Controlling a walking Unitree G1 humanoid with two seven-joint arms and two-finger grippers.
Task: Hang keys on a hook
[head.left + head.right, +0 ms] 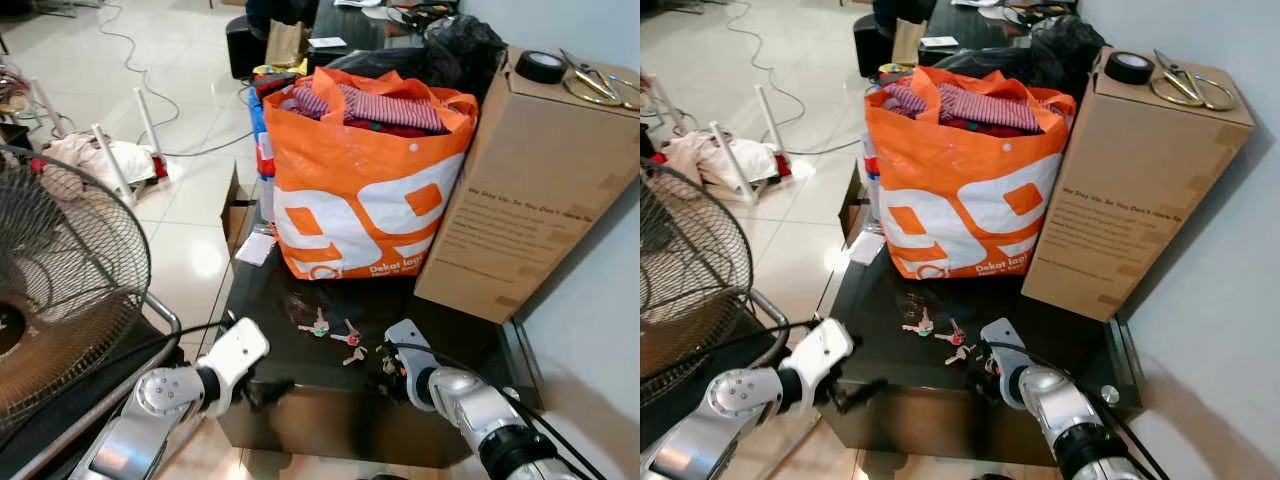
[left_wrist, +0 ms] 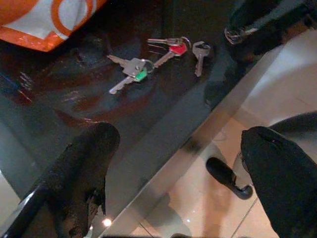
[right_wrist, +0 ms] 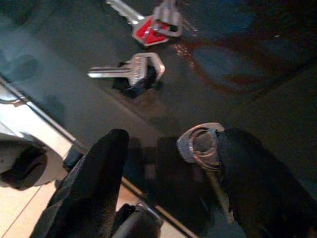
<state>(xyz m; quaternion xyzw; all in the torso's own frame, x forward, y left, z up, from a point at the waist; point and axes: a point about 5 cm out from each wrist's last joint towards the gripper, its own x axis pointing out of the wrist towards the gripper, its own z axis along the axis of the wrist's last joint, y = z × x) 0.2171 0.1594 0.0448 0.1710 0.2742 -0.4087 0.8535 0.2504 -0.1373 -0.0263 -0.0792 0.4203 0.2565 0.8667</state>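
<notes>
Keys (image 1: 335, 333) lie loose on a dark, glossy table (image 1: 300, 400), in front of a crinkled orange shopping bag (image 1: 360, 190) printed with white shapes and stuffed with striped cloth. They are flat silver metal with notched blades; one carries a green cap (image 2: 140, 75), another a red cap (image 2: 177, 48), and a plain one (image 2: 200, 54) lies beside them.

The right gripper (image 3: 171, 183) hovers low over the table's near edge with its two black, matte fingers spread apart. A separate silver key with a rounded head (image 3: 200, 145) lies on the tabletop right against one finger (image 3: 257, 178); whether that finger actually touches it cannot be told. Nothing is clamped between the fingers.

The left gripper (image 2: 176, 168) sits at the table's front edge, over the pale tiled floor (image 1: 190, 150), its rough black fingers (image 2: 81, 173) wide apart and holding nothing.

A tall cardboard box (image 1: 530, 190) stands just right of the bag, touching it, with a roll of black tape (image 1: 541, 66) and scissors (image 1: 590, 82) on top. A round wire fan grille (image 1: 60, 280) stands to the left.
</notes>
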